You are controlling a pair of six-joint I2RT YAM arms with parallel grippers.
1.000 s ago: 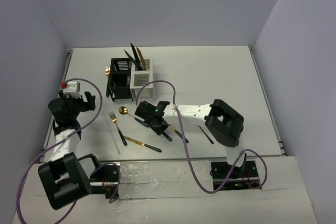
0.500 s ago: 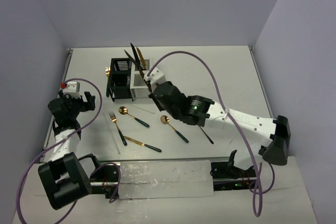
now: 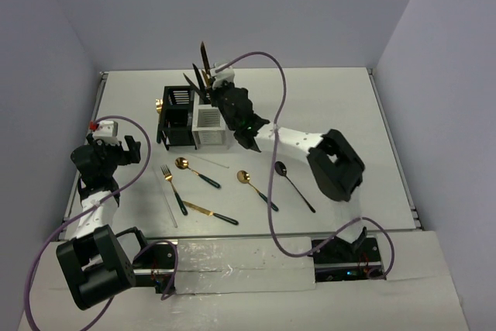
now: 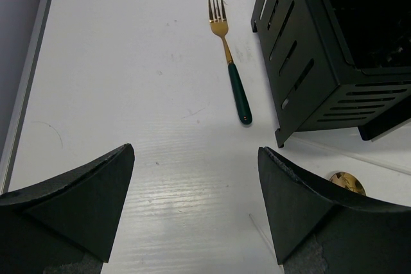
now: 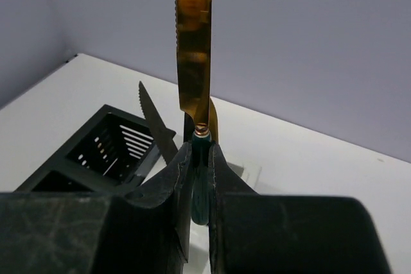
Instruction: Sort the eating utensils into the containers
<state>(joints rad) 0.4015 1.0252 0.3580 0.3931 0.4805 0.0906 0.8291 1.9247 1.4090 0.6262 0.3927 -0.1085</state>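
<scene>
My right gripper (image 3: 218,97) is shut on a gold knife with a dark green handle (image 3: 204,56), held blade-up over the white caddy (image 3: 209,119). In the right wrist view the jaws (image 5: 200,152) pinch the handle and the blade (image 5: 194,49) stands upright. A black knife (image 5: 154,120) leans in the caddies, beside the black caddy (image 5: 96,152). The black caddy (image 3: 177,114) joins the white one on its left. A gold fork (image 3: 172,187), two gold spoons (image 3: 194,170) (image 3: 256,189), a gold knife (image 3: 211,212) and a black spoon (image 3: 294,185) lie on the table. My left gripper (image 3: 128,149) is open and empty.
In the left wrist view the open left gripper (image 4: 196,210) hovers over bare table, with the gold fork (image 4: 228,62) ahead and the black caddy (image 4: 334,49) to the right. A thin clear stick (image 3: 172,205) lies by the fork. The table's left rail (image 3: 91,125) is close to the left arm.
My right arm has risen from the table's middle and swung to the caddies carrying the gold knife. The black spoon it covered now shows. The left arm has not moved.
</scene>
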